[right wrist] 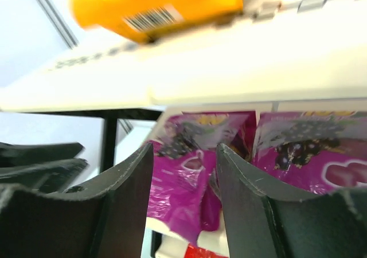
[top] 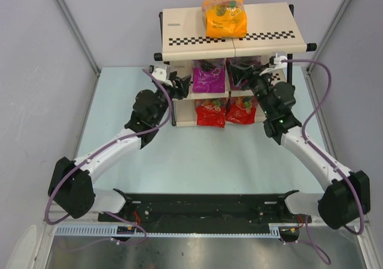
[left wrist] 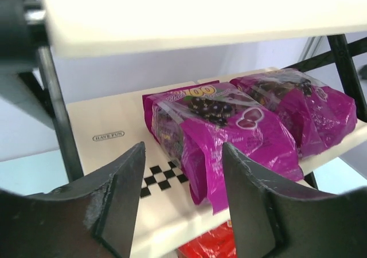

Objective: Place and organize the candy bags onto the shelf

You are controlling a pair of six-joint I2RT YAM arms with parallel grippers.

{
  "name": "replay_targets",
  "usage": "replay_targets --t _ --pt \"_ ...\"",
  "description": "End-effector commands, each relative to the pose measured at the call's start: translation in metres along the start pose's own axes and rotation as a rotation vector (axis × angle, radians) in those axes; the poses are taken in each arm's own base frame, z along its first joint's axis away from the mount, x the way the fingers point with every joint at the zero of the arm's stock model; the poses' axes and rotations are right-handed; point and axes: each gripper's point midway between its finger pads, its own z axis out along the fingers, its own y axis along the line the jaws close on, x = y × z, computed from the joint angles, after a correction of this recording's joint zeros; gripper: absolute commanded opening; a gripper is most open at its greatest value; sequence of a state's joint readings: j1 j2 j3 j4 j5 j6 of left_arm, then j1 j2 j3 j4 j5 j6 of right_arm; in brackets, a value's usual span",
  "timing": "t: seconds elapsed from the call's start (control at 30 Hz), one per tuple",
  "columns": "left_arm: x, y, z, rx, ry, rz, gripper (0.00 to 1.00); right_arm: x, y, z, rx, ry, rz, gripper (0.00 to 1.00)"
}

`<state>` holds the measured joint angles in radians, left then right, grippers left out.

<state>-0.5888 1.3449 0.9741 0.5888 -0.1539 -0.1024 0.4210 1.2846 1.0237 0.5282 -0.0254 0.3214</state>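
The shelf [top: 185,27] stands at the back centre. An orange candy bag [top: 224,18] lies on its top tier. Two purple bags [top: 208,78] [top: 239,69] sit on the middle tier, and two red bags [top: 210,112] [top: 241,109] on the bottom tier. My left gripper [top: 181,85] is open and empty just left of the left purple bag [left wrist: 223,137]; the other purple bag [left wrist: 304,106] lies beyond it. My right gripper [top: 256,76] is open and empty in front of the right purple bag [right wrist: 309,143], and the left purple bag [right wrist: 183,172] shows between its fingers.
The shelf's black frame post [left wrist: 57,120] is close to my left gripper, and another post [right wrist: 109,137] stands left of my right fingers. Grey enclosure walls [top: 36,72] ring the pale table [top: 203,161]. A black rail [top: 203,206] lies between the arm bases.
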Motion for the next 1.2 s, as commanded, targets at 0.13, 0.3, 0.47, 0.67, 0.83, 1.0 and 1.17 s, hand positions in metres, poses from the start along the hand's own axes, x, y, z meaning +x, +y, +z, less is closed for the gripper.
replay_targets --t 0.13,0.3,0.47,0.67,0.83,1.0,1.17 --pt "-0.020 0.000 -0.038 0.011 -0.041 -0.064 0.67 -0.033 -0.007 -0.067 0.093 -0.056 -0.001 0.53" --pt "-0.017 0.006 -0.059 -0.009 -0.009 -0.072 0.71 -0.035 -0.018 -0.098 0.175 -0.026 -0.015 0.56" --pt "-0.004 0.017 -0.094 -0.042 0.051 -0.074 0.79 -0.015 -0.027 -0.140 0.237 0.075 0.001 0.64" --pt "0.029 0.057 -0.141 -0.249 0.183 -0.078 0.97 0.019 -0.045 -0.197 0.333 0.152 0.059 0.95" --pt "0.056 0.062 -0.178 -0.270 0.235 -0.154 1.00 0.057 -0.055 -0.234 0.401 0.240 0.166 1.00" --pt "0.091 0.032 -0.191 -0.102 0.286 -0.246 0.99 0.103 -0.077 -0.252 0.516 0.335 0.221 0.94" --pt "0.126 0.017 -0.182 -0.066 0.303 -0.319 0.84 0.155 -0.081 -0.239 0.520 0.468 0.273 0.82"
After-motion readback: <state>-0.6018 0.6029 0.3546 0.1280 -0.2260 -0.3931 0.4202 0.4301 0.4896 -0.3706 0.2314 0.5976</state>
